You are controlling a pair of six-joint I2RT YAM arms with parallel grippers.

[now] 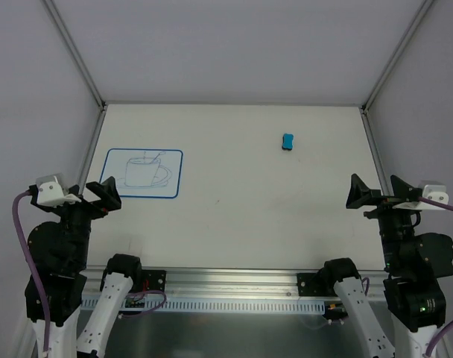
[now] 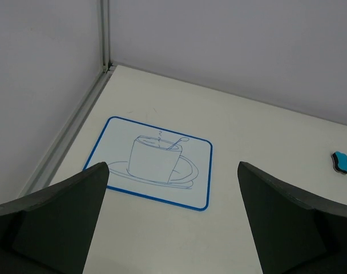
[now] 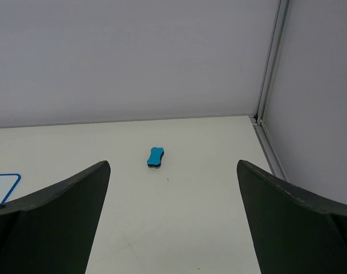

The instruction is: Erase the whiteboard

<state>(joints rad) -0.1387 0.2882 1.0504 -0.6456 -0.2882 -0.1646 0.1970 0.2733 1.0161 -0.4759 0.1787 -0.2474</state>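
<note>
Okay, not started | left tool (image 1: 101,194) and right tool (image 1: 366,195) both released | flat white blue-bordered whiteboard (image 1: 144,174), cup sketch (image 2: 155,161) intact, near tabletop's (image 1: 234,201) left edge | next, likely: grab small blue eraser block (image 1: 287,141), toward far edge.

Bright, even, diffuse light; shadows faint. Ahead of the left claw (image 2: 170,165) and right claw (image 3: 173,164) all is sharp; their dark fingers (image 2: 53,222) look soft.
</note>
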